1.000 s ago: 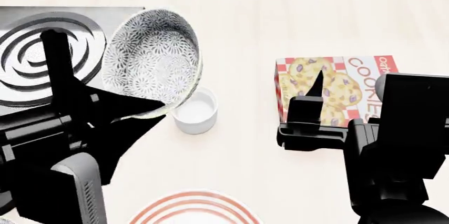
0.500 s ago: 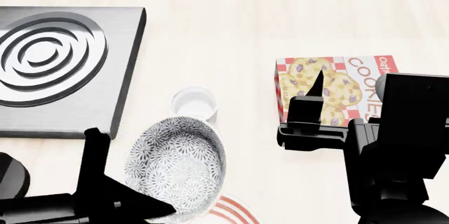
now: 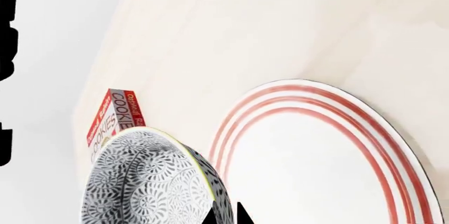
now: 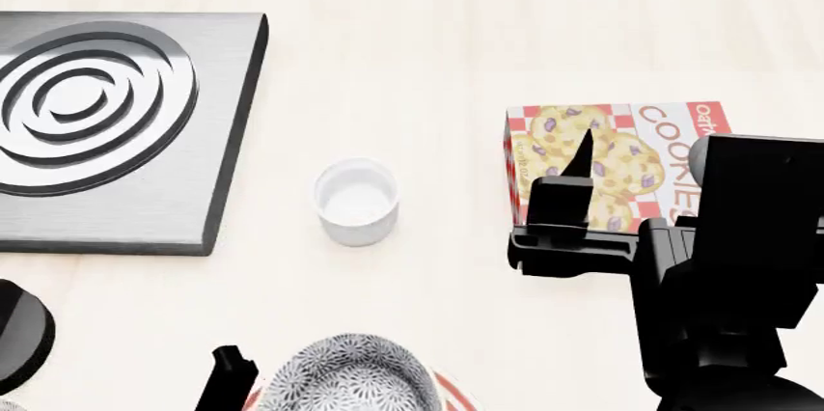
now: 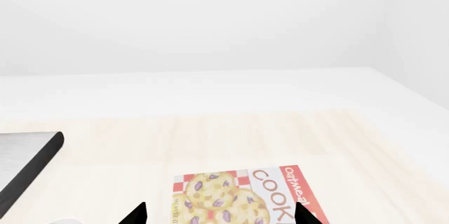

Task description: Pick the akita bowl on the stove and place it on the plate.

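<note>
1. Pale wooden tabletop (image 4: 438, 54) fills the scene under a plain white backdrop.
2. Left gripper (image 3: 226, 214) is clamped on the rim of the small deep bowl with the dense black-grey pattern (image 3: 151, 182), which hangs tilted beside and partly over the wide white plate with thin red rings (image 3: 316, 161), probably ready for lowering.
3. Right gripper (image 5: 218, 213) hovers with fingers apart over the red oatmeal cookie box (image 5: 242, 195), holding nothing.
4. Beyond the bowl stand a plain white cup (image 4: 357, 201) and, farther off, the dark-grey square stove with black rings (image 4: 110, 122), now bare; neither blocks the plate.
</note>
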Controlling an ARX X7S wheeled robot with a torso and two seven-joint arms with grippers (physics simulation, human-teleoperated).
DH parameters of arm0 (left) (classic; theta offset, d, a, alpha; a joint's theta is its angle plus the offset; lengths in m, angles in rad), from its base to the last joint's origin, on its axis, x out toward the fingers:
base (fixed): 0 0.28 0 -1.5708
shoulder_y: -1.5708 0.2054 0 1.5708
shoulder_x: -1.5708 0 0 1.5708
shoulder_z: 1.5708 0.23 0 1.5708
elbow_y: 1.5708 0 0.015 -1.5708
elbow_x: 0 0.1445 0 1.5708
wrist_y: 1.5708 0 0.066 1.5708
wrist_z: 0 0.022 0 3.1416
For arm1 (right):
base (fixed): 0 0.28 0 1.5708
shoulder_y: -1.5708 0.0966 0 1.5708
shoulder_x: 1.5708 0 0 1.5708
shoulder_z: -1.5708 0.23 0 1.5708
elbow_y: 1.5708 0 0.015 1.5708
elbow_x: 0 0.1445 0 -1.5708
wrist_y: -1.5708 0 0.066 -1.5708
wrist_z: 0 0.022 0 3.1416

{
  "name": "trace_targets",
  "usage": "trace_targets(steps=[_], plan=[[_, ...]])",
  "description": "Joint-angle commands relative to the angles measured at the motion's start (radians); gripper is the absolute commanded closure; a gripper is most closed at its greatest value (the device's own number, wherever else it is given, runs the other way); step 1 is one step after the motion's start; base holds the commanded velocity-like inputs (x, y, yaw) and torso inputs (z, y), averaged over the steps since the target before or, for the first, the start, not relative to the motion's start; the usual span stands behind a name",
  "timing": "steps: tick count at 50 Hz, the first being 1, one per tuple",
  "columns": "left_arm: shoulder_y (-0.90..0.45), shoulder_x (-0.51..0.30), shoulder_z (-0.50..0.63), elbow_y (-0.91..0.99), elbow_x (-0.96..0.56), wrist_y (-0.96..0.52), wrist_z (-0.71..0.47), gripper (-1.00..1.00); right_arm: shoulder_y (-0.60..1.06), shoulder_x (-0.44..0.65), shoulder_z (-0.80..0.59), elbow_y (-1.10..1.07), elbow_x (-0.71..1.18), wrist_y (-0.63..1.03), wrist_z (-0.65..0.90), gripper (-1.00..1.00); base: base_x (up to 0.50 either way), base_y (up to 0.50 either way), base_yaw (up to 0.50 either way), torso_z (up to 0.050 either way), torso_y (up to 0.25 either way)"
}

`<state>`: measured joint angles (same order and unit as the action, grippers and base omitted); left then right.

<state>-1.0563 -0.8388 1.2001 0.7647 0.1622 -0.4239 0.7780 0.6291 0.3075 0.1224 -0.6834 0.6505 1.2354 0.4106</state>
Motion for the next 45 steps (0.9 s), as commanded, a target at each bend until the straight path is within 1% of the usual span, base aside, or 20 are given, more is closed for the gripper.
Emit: trace_targets(steps=[1, 45], plan=[[0.009, 0.015, 0.026, -0.011, 0.03, 0.004, -0.003, 1.0, -0.001, 0.004, -0.002, 0.003, 0.005, -0.005, 0.003, -1.0, 0.0, 0.0, 0.0, 0.0, 0.0], [0.071, -0.01, 0.087, -0.101, 0.103, 0.033, -0.049, 1.0, -0.004, 0.016, -0.011, 0.012, 0.024, -0.022, 0.02, -1.0, 0.0, 0.0, 0.0, 0.0, 0.0]])
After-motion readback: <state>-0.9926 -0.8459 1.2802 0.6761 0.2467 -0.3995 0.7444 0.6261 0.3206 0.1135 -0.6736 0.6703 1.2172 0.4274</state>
